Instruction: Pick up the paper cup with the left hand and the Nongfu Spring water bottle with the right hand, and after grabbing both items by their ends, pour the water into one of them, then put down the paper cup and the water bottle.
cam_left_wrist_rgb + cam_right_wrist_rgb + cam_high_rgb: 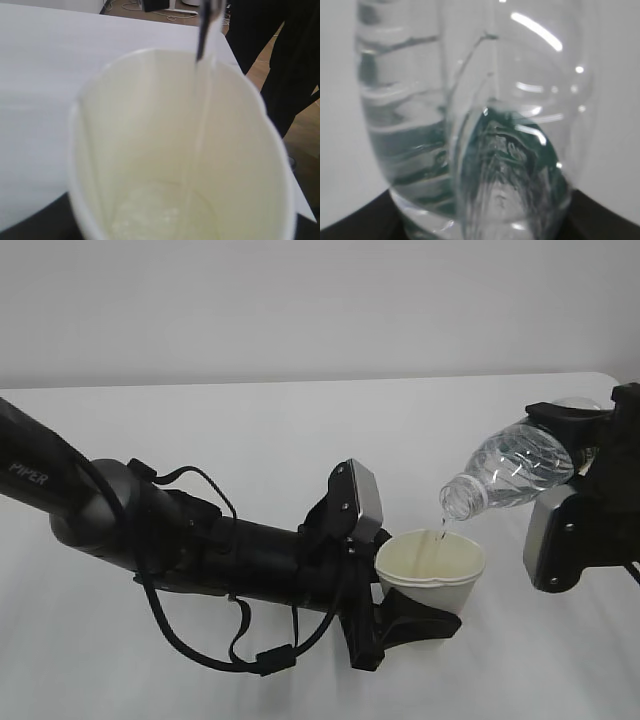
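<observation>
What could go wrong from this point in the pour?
1. The bottle mouth sits over the far rim of the cup, not its middle, so the thin stream of water could miss if either arm drifts.
2. The cup's rim looks pinched out of round where the left gripper holds it; a tighter squeeze might buckle it.
3. The right gripper holds the tilted bottle near its base; it might slip.
</observation>
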Available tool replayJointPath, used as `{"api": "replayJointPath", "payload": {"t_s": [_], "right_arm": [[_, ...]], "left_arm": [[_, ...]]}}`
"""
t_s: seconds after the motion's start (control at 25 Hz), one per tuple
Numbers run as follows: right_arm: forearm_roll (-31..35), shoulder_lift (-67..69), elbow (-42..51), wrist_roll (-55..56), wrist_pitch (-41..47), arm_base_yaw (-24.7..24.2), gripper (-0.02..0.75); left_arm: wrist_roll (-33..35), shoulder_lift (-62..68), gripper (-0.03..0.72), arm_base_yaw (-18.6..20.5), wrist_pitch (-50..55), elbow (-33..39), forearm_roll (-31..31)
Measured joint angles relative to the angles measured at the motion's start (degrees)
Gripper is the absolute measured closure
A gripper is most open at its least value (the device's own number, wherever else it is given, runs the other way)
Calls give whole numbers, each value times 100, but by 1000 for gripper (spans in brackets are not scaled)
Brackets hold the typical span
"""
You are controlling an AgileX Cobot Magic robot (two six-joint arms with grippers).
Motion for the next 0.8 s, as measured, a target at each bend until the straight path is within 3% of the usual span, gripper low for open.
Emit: {"api": "replayJointPath", "payload": {"t_s": [0.8], "right_arm": [[10,0,0,-4,-9,0,319]], "left_arm": [[0,0,260,0,0,0,0]]}}
